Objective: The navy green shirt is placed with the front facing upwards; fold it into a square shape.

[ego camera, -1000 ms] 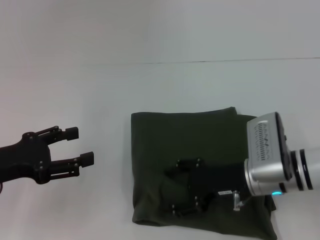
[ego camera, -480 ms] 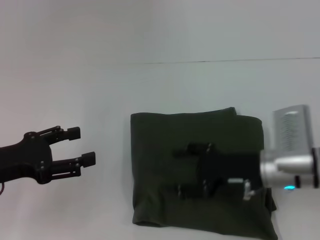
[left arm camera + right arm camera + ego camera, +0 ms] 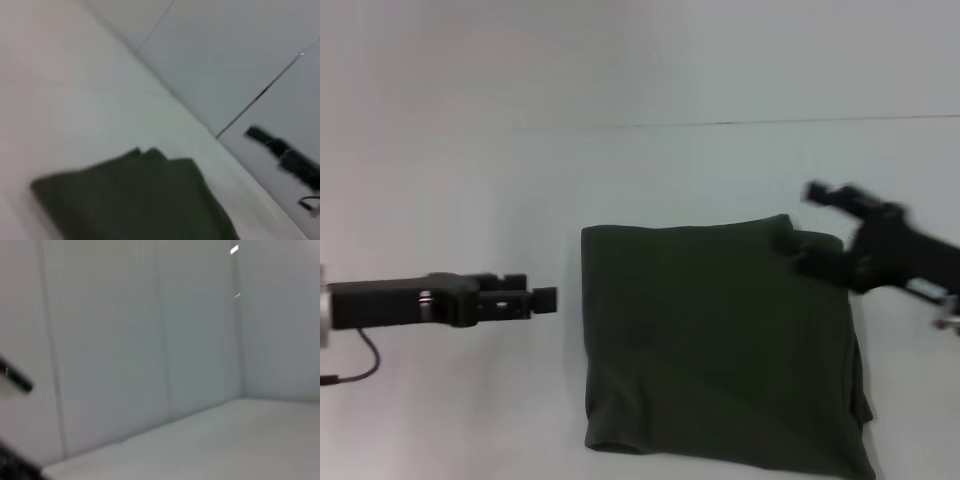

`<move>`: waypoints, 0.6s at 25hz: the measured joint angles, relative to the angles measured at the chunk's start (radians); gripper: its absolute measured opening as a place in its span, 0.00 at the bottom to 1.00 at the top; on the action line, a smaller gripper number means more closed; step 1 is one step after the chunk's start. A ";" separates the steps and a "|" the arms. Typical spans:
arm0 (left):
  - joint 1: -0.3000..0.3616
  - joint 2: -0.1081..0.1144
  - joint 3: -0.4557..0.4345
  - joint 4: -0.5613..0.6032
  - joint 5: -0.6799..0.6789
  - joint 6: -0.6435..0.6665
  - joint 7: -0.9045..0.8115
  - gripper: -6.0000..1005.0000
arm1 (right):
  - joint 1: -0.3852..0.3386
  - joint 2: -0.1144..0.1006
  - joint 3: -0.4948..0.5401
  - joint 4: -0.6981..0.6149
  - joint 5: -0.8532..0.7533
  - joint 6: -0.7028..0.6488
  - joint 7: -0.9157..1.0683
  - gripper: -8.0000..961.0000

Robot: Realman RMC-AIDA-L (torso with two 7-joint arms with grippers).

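now folded, dark olive navy green shirt [image 3: 715, 340], squarish, print hidden

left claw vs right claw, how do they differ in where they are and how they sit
The left claw sits beside the shirt, off its left edge over bare table; the right claw is at the shirt's far right corner. The left claw lies level, pointing at the shirt; the right claw is tilted, one finger higher than the other. Both are black and hold nothing.
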 joint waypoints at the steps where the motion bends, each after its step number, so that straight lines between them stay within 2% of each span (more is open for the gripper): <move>1: -0.011 0.004 0.012 -0.008 0.010 -0.013 -0.049 0.87 | 0.000 0.000 0.000 0.000 0.000 0.000 0.000 0.94; 7: -0.097 0.028 0.084 -0.100 0.086 -0.145 -0.304 0.87 | -0.082 -0.004 0.175 -0.010 0.000 -0.067 -0.010 0.94; 15: -0.190 0.019 0.218 -0.212 0.132 -0.307 -0.438 0.87 | -0.129 0.001 0.231 -0.003 -0.005 -0.084 -0.036 0.94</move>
